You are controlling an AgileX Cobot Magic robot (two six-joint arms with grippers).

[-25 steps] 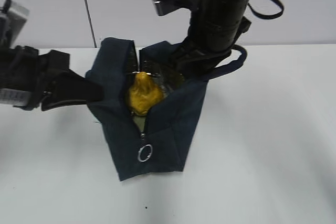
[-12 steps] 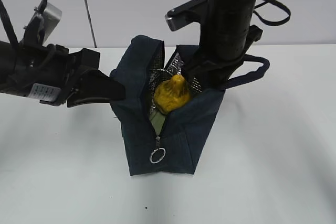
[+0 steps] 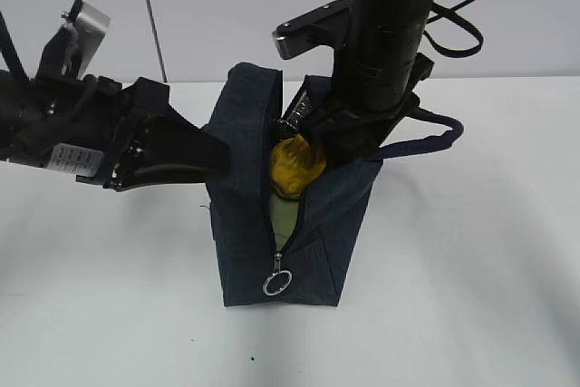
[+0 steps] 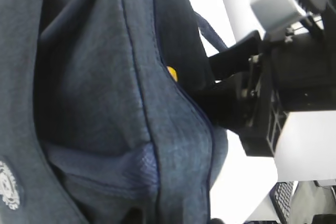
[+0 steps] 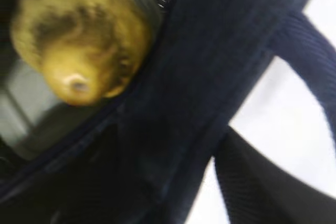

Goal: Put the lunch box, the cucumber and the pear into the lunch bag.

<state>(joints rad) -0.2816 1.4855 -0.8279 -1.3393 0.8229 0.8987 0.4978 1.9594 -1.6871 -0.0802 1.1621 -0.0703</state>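
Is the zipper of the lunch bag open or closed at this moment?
Open. The lunch bag gapes at the top, the pear shows in the gap, and the ring pull hangs low on the front.

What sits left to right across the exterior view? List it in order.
Left gripper pressed against the bag's side → lunch bag → pear in the bag's opening → right arm reaching down at the opening → bag's loop handle.
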